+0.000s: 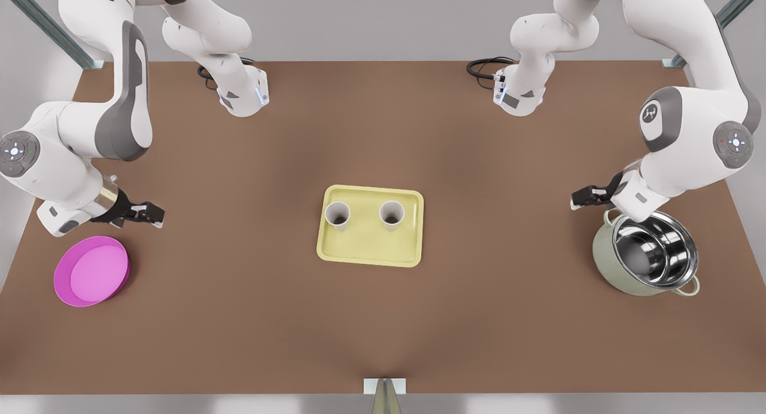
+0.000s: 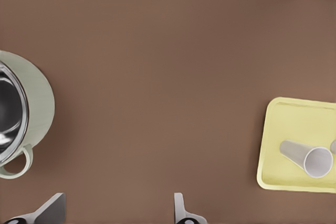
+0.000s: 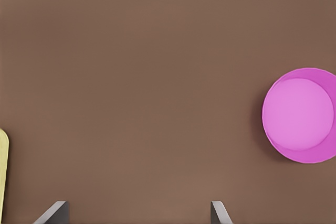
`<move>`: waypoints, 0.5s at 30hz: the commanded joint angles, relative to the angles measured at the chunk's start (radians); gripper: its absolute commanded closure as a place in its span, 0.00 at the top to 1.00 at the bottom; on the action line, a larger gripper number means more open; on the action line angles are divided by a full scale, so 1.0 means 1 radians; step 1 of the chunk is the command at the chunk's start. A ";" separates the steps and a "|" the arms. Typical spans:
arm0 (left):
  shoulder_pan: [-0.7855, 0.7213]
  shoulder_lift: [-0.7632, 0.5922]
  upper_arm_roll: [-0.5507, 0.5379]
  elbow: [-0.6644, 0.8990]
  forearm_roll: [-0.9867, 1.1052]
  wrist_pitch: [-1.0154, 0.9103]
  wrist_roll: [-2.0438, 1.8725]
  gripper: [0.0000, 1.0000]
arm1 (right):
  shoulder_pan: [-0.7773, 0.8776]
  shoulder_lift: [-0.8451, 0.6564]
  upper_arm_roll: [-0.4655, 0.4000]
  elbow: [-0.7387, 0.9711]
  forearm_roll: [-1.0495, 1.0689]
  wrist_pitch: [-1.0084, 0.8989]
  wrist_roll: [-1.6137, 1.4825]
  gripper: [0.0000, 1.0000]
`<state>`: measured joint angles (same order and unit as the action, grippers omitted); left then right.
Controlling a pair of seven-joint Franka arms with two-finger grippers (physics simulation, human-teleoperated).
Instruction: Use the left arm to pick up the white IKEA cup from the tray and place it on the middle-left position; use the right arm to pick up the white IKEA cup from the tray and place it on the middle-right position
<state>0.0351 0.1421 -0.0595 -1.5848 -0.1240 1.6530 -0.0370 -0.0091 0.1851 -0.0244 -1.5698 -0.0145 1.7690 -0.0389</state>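
Nothing delivered so far! Nearest, the magenta dish (image 1: 91,271) and the green pot (image 1: 646,255) sit wide apart on the table (image 1: 383,330). Mid-table, the tray (image 1: 370,249) carries one white cup (image 1: 337,215) beside the second cup (image 1: 391,215), both upright. The right arm (image 1: 72,204) waits above the dish and the left arm (image 1: 643,186) above the pot, each with jaws spread apart and empty. By my read, both pickups and both placements are left to do.

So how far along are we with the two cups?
Nothing done yet: one cup and the other cup stand on the tray. Nothing in hand: left gripper open by the pot, right gripper open by the magenta dish. Both placements remain.
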 commanded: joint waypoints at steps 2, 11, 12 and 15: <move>0.000 0.001 0.000 0.000 0.001 0.016 -0.027 1.00 | 0.001 -0.001 0.001 0.001 0.001 0.020 -0.013 1.00; 0.000 0.001 0.000 -0.001 0.024 0.013 -0.014 1.00 | 0.448 0.165 0.015 0.004 -0.007 0.085 0.116 1.00; 0.000 0.001 0.000 -0.001 0.023 0.013 -0.014 1.00 | 0.475 0.166 0.015 0.005 -0.004 0.102 0.158 1.00; 0.000 0.001 0.000 -0.003 0.023 0.013 -0.014 1.00 | 0.541 0.206 0.015 0.022 0.001 0.107 0.229 1.00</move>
<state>0.0352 0.1437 -0.0595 -1.5879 -0.1023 1.6658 -0.0454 0.5203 0.3825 -0.0091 -1.5534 -0.0166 1.8466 0.0152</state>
